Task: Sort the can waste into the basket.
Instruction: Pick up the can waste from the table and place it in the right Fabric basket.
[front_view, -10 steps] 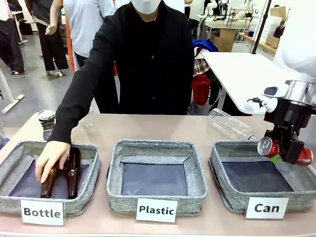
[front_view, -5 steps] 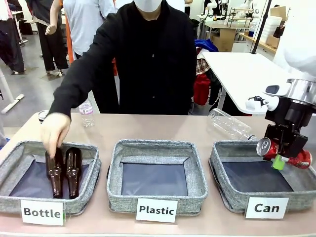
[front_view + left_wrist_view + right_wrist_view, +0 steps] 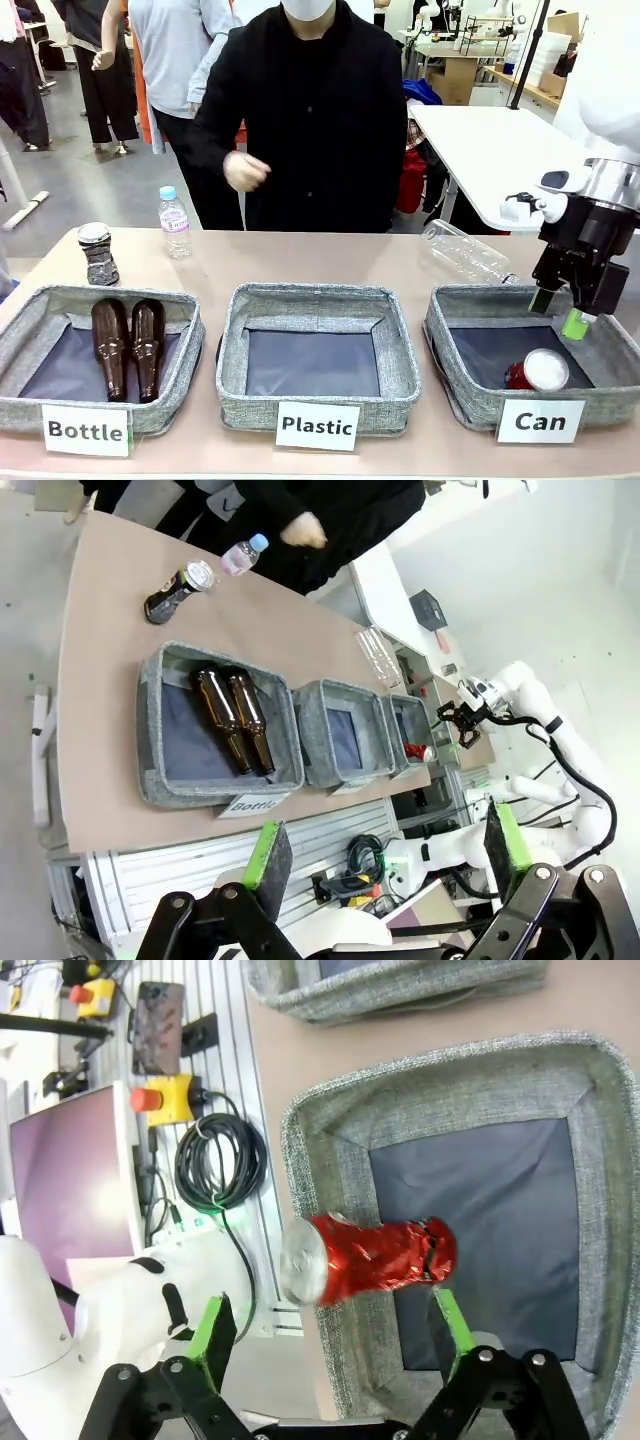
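Below R gripper (image 3: pixel 558 312), jaws apart, red can (image 3: pixel 533 373) lies inside "Can" basket (image 3: pixel 468 404), nr front wall.

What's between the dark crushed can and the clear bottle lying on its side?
Front view: one upright water bottle, blue cap, near the dark can; from there to the lying clear bottle, bare tabletop.

Shiny red can (image 3: pixel 370 1257), grey woven basket (image 3: pixel 330 1130) with a dark base, brown bottles (image 3: pixel 148 345), blackish can (image 3: pixel 98 255) with a silver top, tan worktop (image 3: pixel 300 262).
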Controlling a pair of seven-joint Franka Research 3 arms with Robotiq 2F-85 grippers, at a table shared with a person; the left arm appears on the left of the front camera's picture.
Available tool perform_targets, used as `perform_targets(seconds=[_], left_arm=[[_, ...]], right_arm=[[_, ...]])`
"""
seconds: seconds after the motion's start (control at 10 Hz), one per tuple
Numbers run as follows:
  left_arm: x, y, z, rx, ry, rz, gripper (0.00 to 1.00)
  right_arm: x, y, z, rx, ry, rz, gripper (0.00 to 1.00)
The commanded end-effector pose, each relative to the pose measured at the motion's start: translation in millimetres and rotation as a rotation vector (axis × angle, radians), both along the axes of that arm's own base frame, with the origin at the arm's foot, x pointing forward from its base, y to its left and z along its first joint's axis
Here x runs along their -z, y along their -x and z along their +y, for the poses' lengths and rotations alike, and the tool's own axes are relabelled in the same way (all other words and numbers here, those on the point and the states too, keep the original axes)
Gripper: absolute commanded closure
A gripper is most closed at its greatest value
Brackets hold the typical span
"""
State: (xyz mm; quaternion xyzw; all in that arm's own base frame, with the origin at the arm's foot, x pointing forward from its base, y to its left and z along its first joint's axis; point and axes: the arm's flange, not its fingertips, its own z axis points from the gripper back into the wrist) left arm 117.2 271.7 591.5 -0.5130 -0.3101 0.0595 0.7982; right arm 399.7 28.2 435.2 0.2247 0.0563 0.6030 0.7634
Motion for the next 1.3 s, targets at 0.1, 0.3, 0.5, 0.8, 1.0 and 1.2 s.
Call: perform_targets(seconds=[0.1, 0.3, 0.5, 0.8, 1.0, 1.2], left_arm=[[23.7, -17.3, -45.0, 0.160, 0.036, 0.009, 0.00], [67.7, -64.6, -117.5, 0.304, 0.118, 0.059, 0.00], [105.5, -88.8, -184.2, 0.434, 0.157, 0.163, 0.00], [133.0, -93.6, -226.2, 0.390, 0.147, 0.190, 0.00], [95.7, -115.3, -177.1, 0.482, 0.155, 0.196, 0.00], [95.7, -115.3, -177.1, 0.482, 0.155, 0.196, 0.00]], right_arm=[[-6.1, -8.6, -14.6, 0.235, -0.248, 0.004, 0.00], [-12.7, -18.3, -34.2, 0.486, -0.681, -0.014, 0.00], [-9.8, -9.0, -49.3, 0.683, -0.944, 0.106, 0.00], [8.5, 3.2, -80.7, 0.764, -1.151, 0.278, 0.00], [2.8, 1.7, -77.7, 0.692, -1.042, 0.244, 0.00], [2.8, 1.7, -77.7, 0.692, -1.042, 0.244, 0.00]])
